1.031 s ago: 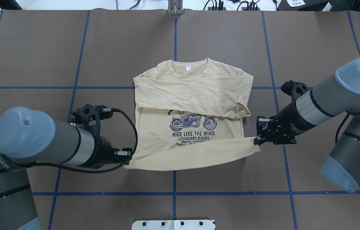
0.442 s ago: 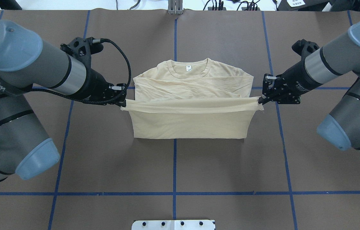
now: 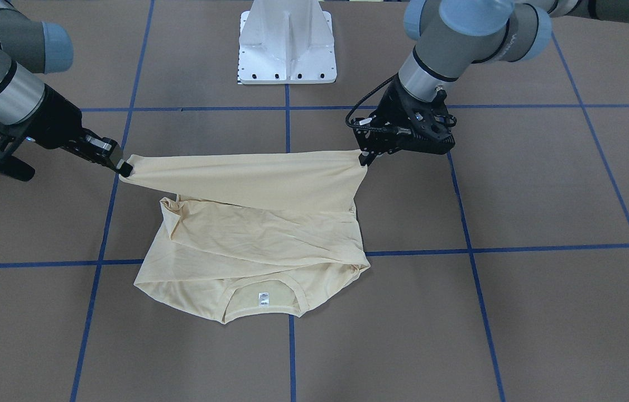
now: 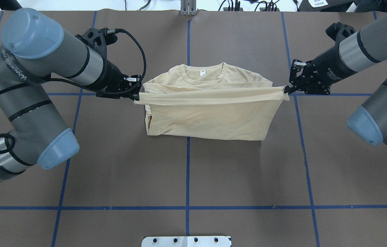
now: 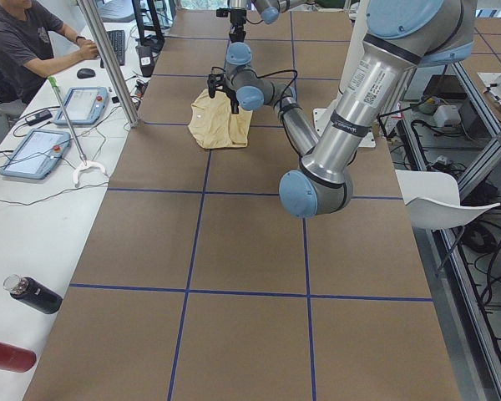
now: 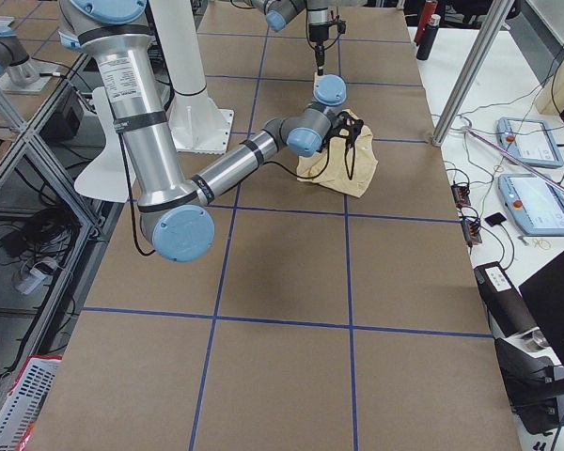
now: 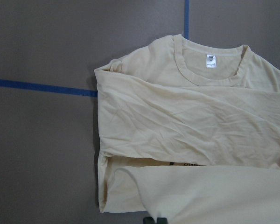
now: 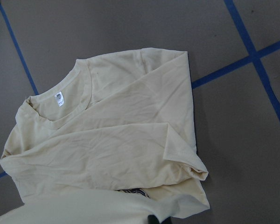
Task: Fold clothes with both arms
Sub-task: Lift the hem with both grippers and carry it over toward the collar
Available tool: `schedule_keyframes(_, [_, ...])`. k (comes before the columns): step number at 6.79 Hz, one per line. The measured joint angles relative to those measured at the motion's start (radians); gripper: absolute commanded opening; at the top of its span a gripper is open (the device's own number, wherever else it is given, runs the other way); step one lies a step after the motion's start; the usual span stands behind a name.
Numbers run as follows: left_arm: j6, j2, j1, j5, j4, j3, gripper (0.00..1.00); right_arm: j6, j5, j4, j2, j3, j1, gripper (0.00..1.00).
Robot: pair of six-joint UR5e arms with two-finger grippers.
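A brown-covered table (image 4: 234, 178) fills the overhead view, divided into large rectangles by blue tape lines (image 4: 187, 171). In the exterior left view a white bench (image 5: 42, 225) runs down the left edge, carrying two control tablets (image 5: 32, 153), a keyboard (image 5: 117, 48), and a black bottle (image 5: 33, 294) and red bottle (image 5: 7, 354) at lower left. A person (image 5: 25, 46) sits at the upper left. A white chair (image 5: 438, 196) stands at the right edge, dark cables (image 5: 493, 284) lying on the floor lower down
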Motion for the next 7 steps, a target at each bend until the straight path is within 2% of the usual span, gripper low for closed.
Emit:
schedule_keyframes(4, [-0.003,0.000,-0.087,-0.044,0.021,-0.019,0.00,0.001,-0.004,-0.003,0.079,-0.083,0.012,0.00])
schedule_keyframes(7, [-0.015,-0.031,-0.091,-0.047,-0.068,0.099,0.00,0.000,-0.005,-0.004,0.089,-0.103,0.030,0.00])
